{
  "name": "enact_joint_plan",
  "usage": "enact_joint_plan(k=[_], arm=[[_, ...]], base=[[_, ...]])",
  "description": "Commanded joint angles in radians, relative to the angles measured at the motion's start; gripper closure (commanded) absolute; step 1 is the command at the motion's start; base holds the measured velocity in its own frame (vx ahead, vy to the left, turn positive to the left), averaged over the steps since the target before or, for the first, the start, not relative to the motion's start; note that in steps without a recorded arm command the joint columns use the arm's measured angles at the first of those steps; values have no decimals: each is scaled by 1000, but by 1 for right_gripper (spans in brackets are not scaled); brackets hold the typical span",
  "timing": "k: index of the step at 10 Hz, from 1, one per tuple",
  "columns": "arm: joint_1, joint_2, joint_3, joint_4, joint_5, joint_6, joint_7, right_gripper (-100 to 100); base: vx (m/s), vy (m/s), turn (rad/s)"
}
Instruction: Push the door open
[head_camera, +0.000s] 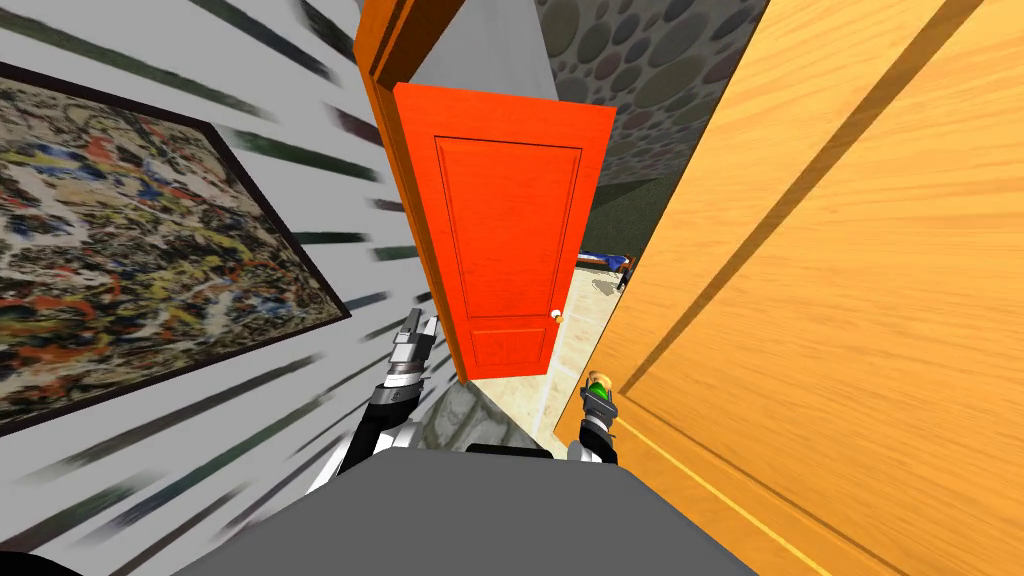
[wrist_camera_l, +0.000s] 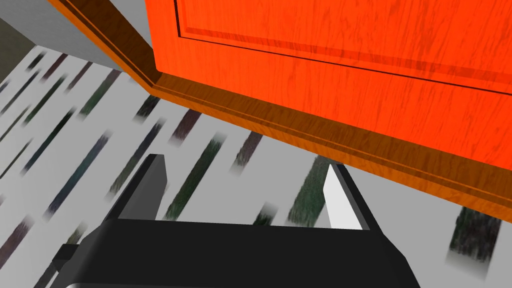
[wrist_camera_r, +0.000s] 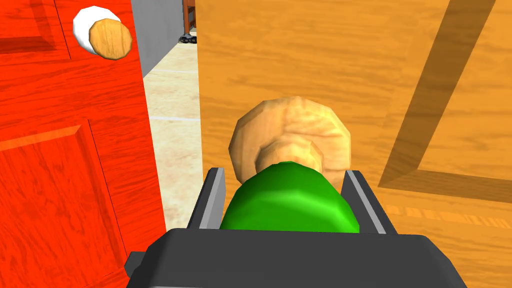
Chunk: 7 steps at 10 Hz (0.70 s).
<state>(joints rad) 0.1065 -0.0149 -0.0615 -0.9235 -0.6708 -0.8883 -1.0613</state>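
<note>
**Right tool clamped at a knob, two doors ahead**

The red-orange panelled door (head_camera: 505, 250) stands ajar in its darker orange wooden frame (head_camera: 385, 110), its small tan knob on a white base (wrist_camera_r: 107, 39) at the free edge. Pale floor tiles (wrist_camera_r: 172, 125) show in the gap beside it. A large light-orange wooden door (head_camera: 850, 300) rises close on the right. The right tool (wrist_camera_r: 287, 190) holds a rounded green piece (wrist_camera_r: 290, 205) between narrow fingers, with a tan round knob (wrist_camera_r: 295, 130) just beyond it, against the light door. The left tool (wrist_camera_l: 245, 165) hangs wide open near the white wall with dark streaks (head_camera: 250, 420), just beside the frame and touching nothing.
</note>
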Motion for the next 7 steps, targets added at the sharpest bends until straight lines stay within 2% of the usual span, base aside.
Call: enact_joint_plan(k=[1,7], arm=[[-3,-13,-34,-6,-20,-18,11,100],[-33,-15,-114,20,-78,-46,45,100]], base=[[137,-57,74],[100,-42,37]])
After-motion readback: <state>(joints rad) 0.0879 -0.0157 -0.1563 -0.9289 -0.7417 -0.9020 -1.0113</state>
